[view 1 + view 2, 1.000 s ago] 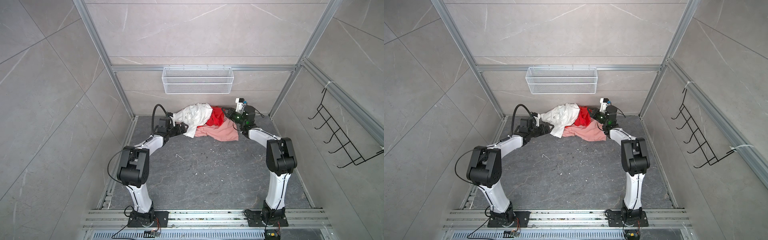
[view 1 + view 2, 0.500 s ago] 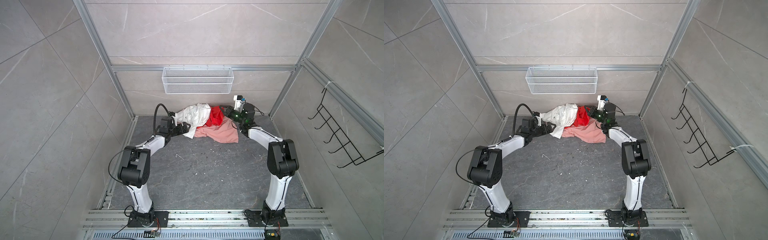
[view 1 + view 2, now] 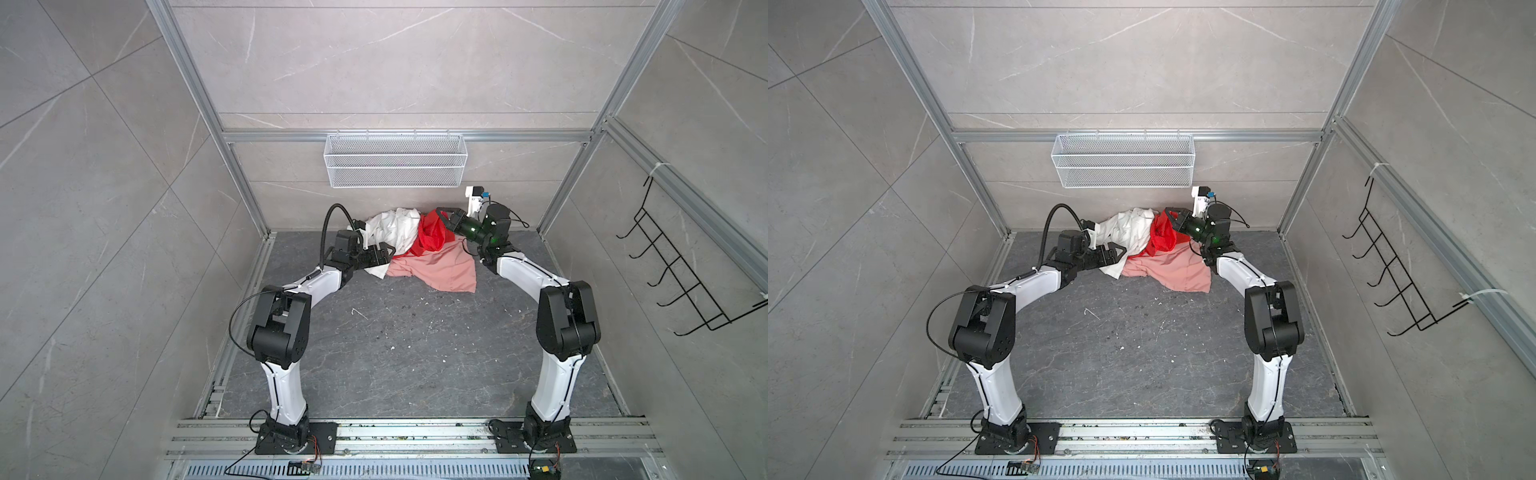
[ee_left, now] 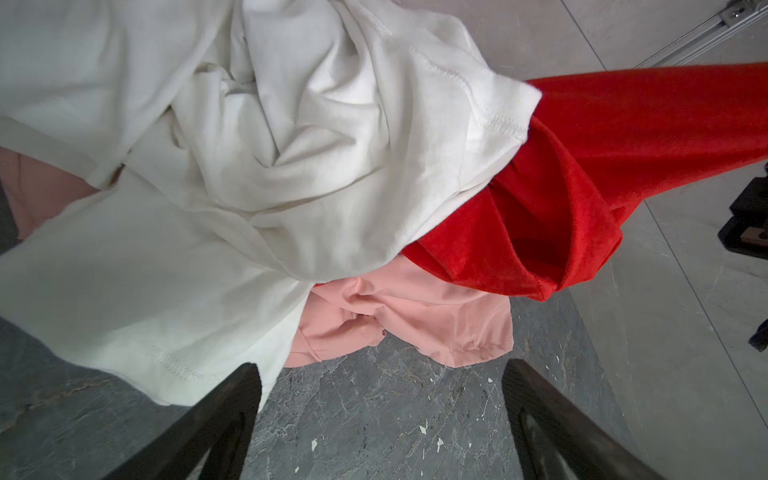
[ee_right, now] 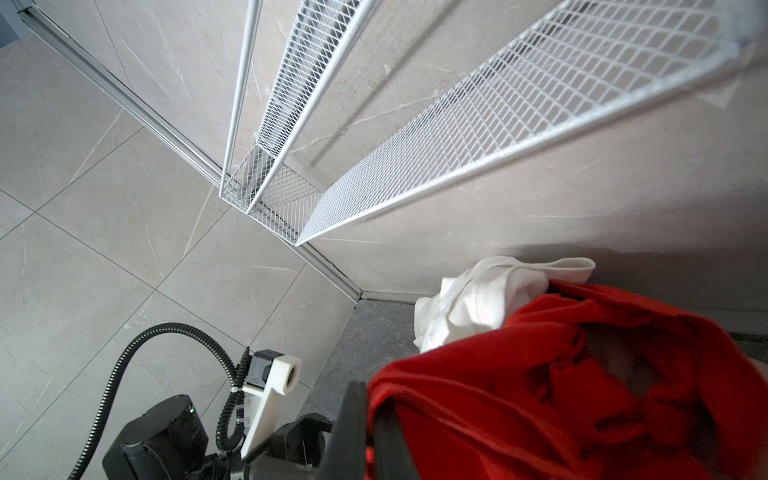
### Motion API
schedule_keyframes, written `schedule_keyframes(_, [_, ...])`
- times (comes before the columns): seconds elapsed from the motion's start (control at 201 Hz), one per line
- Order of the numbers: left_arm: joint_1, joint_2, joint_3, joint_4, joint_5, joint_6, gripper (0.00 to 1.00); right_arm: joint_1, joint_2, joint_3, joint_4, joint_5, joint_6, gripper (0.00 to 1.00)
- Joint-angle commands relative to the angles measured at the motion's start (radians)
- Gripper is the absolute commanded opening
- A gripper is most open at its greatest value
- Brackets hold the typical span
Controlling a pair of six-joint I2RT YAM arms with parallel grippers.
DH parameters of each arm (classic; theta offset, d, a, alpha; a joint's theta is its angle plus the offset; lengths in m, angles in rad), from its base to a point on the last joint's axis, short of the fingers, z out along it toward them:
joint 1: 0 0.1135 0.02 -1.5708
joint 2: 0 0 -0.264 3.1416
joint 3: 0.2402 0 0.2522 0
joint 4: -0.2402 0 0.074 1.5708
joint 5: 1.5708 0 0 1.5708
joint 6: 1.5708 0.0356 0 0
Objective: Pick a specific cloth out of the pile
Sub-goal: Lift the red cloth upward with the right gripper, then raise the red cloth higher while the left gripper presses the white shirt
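1. Grey stone floor (image 3: pixel 395 340) holds the pile (image 3: pixel 415 249), white, pink and red.
2. Right gripper (image 3: pixel 441 215), fingers (image 5: pixel 353 415) pinched together on the cloth (image 3: pixel 430 237), red, at the pile's top.
3. Left gripper (image 4: pixel 380 395), fingers (image 4: pixel 224 415) wide apart, empty, just beside the pile.

Brightly, evenly lit with faint soft shadows, sharp in both top views, bent at wrist-view edges, blurred along the near basket (image 5: pixel 540 124).
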Motion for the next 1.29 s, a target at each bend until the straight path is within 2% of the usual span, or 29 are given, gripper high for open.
schedule_keyframes(0.0, [-0.002,0.005,0.031,0.041,0.033,0.008,0.94,0.009,-0.074,0.052,0.032,-0.015,-0.032,0.00])
schedule_keyframes(0.413, [-0.016,0.034,0.032,0.053,0.028,0.000,0.94,0.009,-0.079,0.112,0.007,-0.021,-0.045,0.00])
schedule_keyframes(0.682, [-0.015,0.063,0.036,0.077,0.035,-0.028,0.93,0.007,-0.112,0.148,-0.073,-0.020,-0.105,0.00])
schedule_keyframes(1.285, [-0.031,0.137,0.123,0.063,0.033,-0.047,0.94,-0.013,-0.132,0.243,-0.147,-0.005,-0.150,0.00])
